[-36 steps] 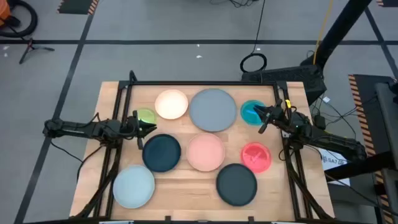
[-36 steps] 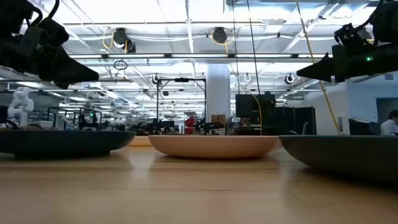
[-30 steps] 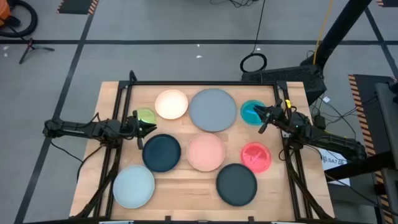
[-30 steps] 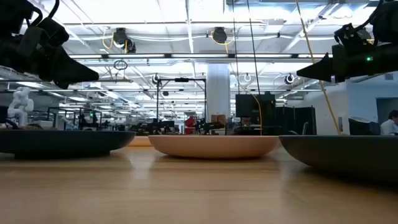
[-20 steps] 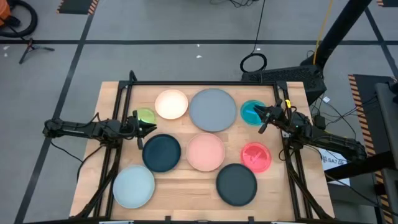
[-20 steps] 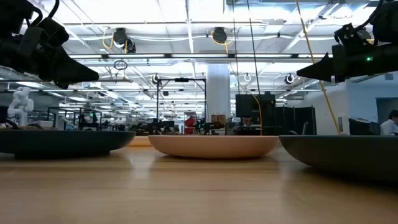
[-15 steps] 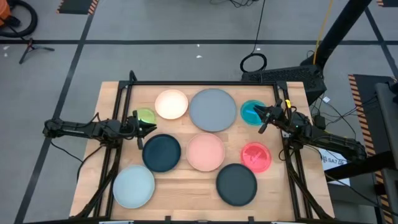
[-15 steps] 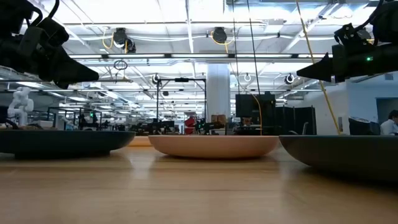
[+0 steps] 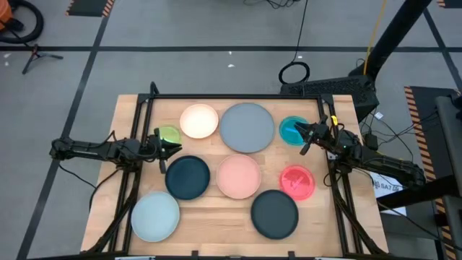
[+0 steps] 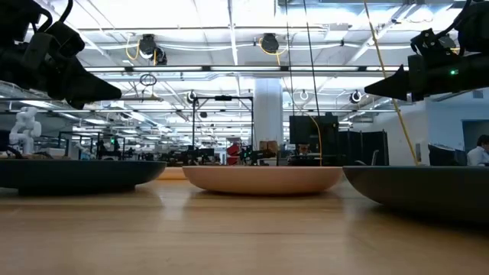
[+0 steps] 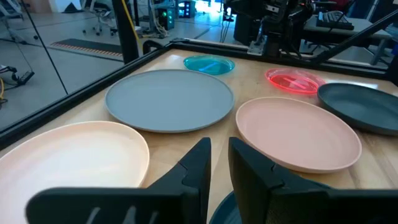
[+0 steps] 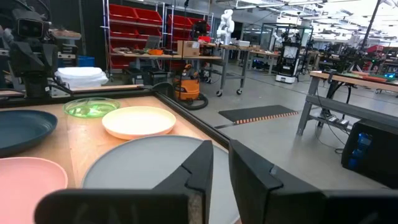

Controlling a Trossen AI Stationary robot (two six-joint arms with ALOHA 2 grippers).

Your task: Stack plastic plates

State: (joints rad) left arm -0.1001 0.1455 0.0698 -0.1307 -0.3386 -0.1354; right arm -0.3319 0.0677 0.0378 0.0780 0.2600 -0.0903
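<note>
Plates [image 9: 239,176] unstacked, both grippers aloft

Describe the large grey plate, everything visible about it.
The large grey plate is round, shallow and matte, plastic by its look, with a low raised rim; it is the biggest plate on the wooden table. It lies flat and empty at the table's far middle, between the cream plate and the teal plate, with the pink plate just nearer. Bare wood shows between it and the cream and pink plates. Neither gripper touches it.
</note>
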